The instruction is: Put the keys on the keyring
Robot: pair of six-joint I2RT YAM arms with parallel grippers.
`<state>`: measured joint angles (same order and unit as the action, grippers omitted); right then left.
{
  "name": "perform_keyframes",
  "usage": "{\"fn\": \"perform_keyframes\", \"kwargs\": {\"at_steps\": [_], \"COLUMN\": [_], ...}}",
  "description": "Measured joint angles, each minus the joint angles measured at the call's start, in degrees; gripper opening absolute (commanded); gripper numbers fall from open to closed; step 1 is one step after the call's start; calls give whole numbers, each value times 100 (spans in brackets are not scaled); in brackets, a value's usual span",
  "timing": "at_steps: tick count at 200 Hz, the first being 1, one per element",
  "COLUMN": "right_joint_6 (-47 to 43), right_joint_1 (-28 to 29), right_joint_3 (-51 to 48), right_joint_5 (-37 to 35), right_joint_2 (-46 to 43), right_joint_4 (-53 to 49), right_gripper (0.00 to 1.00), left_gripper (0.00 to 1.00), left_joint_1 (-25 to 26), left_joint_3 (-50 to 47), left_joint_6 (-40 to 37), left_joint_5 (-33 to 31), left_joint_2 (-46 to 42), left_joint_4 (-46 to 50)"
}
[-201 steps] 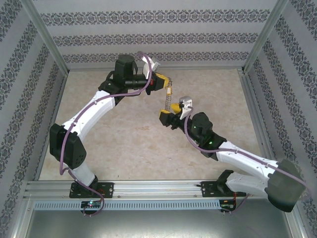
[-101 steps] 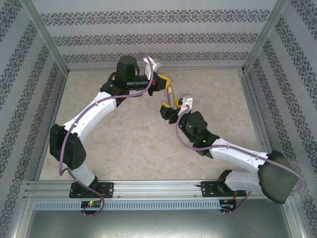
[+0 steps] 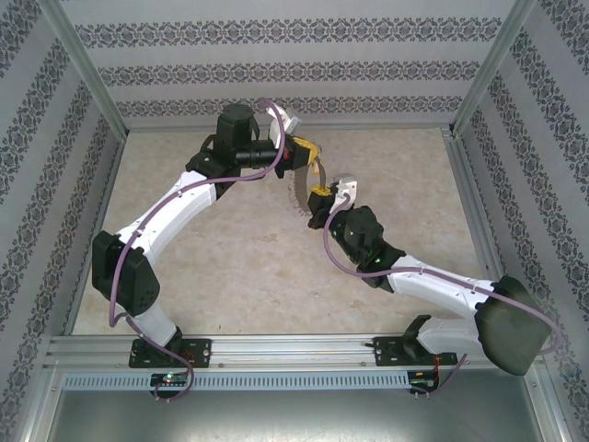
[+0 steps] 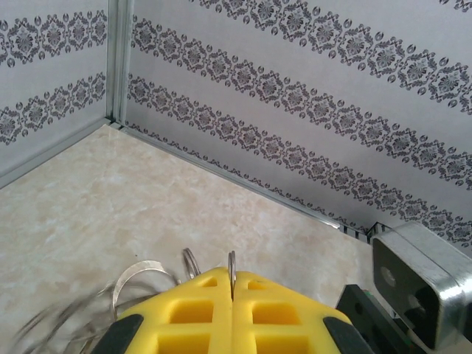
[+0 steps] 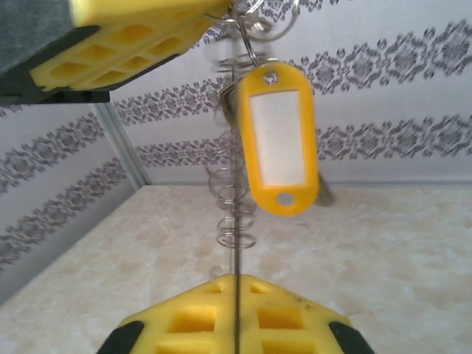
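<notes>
The keyring (image 5: 234, 221), a thin, flat ring strung with small silvery rings, is held in the air above the table (image 3: 212, 249), over the middle of its far half, and spans the gap between the two grippers. A yellow key tag (image 5: 280, 140) with a white label hangs from the ring's upper part, just beside the left gripper (image 5: 133, 37). The left gripper is clenched on the ring's upper end. The right gripper (image 5: 236, 287) is clamped tight on the ring at the lower end.
</notes>
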<state>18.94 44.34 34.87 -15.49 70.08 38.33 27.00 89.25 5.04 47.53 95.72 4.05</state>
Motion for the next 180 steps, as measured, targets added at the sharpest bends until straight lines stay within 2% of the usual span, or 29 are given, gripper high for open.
{"fn": "perform_keyframes", "kwargs": {"at_steps": [57,80,117,140,145,150,180], "right_joint_6": [85,323,1038,1561,1685,1812,2542], "right_joint_1": [-151,-315,-758,-1086,-1167,-1244,-1694], "right_joint_3": [-2,0,0,15,24,31,66], "right_joint_5": [310,660,1311,1615,1674,1722,1904], "right_joint_2": [-94,-98,-98,-98,-98,-98,-92], "right_joint_4": [-109,-138,-234,-229,-229,-223,-188], "right_gripper": [0,0,0,0,0,0,0], "left_gripper": [0,46,84,92,98,100,100], "left_joint_1": [4,4,4,7,7,7,7], "left_joint_3": [-2,-2,22,136,175,210,286], "left_joint_6": [0,13,162,144,146,133,76], "left_joint_5": [-4,-79,-323,-481,-531,-586,-892], "left_joint_2": [0,0,0,0,0,0,-90], "left_joint_4": [-31,-33,-68,-63,-50,-46,70]}}
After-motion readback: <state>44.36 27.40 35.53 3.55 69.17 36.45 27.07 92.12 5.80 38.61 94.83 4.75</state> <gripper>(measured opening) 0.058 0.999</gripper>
